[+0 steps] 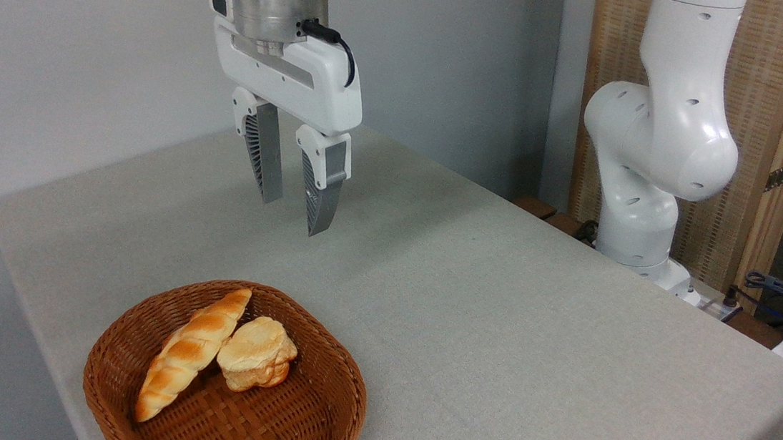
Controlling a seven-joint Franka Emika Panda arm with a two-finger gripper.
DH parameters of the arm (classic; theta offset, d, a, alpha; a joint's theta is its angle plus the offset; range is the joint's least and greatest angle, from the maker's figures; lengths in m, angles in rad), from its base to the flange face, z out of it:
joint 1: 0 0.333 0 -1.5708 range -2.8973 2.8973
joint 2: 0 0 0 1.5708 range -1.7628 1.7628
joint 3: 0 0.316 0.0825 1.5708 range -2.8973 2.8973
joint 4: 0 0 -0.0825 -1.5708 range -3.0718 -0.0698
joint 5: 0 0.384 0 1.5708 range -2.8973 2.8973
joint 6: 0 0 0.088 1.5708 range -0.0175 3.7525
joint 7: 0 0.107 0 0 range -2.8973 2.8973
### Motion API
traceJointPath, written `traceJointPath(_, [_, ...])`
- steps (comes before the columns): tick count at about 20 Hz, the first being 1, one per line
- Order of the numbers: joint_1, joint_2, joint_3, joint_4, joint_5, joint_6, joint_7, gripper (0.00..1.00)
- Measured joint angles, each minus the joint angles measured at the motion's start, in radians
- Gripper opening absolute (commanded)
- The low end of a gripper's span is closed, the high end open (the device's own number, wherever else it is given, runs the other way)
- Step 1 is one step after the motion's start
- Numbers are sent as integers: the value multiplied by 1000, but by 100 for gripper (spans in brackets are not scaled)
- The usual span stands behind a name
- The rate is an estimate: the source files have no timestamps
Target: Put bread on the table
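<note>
Fingers apart and empty, the tool point(295, 214) hangs above the counter point(497, 316), the twisted bread point(190, 351) ungrasped in its basket point(338, 402); the tool stays up, away from the loaf.

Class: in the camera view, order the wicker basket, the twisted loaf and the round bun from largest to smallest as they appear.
1. Wicker basket: plainly largest, holding both breads.
2. Twisted loaf: spans most of the basket.
3. Round bun: shortest, touching the loaf.
All sit equally near the camera.
</note>
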Motion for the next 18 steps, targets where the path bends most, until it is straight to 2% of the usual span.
traceJointPath(18, [-2,-6,-1,2,0,-35,0,100])
